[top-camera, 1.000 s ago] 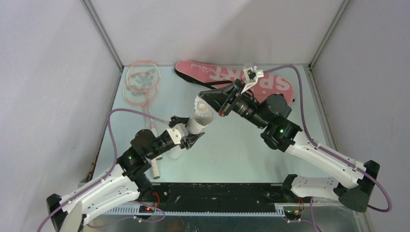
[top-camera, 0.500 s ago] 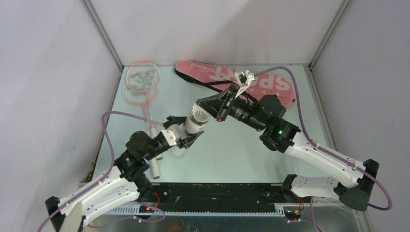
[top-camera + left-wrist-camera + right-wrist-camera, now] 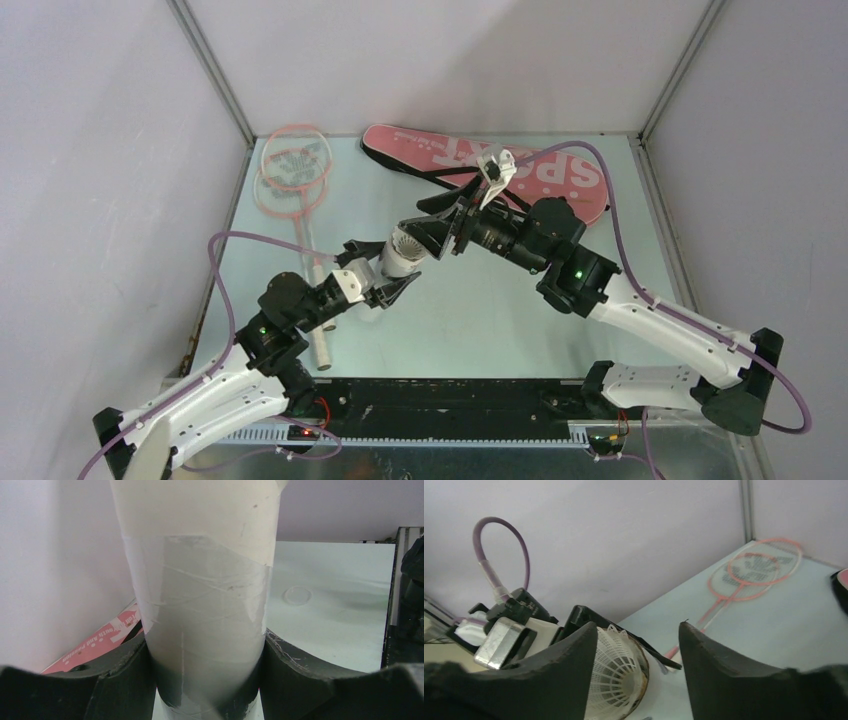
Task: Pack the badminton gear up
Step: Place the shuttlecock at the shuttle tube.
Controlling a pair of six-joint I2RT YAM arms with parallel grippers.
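Tube [image 3: 402,256] is clamped in left gripper [image 3: 384,267] above desk centre, a shuttlecock [image 3: 616,680] seated in its mouth before wide-open right gripper [image 3: 433,232]; rackets [image 3: 292,170] at far-left corner and bag [image 3: 540,170] at far edge are not yet packed.

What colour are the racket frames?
Pink. The rackets show best in the top external view.

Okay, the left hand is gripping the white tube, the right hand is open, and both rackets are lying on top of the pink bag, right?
Not the rackets: the top external view shows both on the table, far left, apart from the pink bag. The rest is right.
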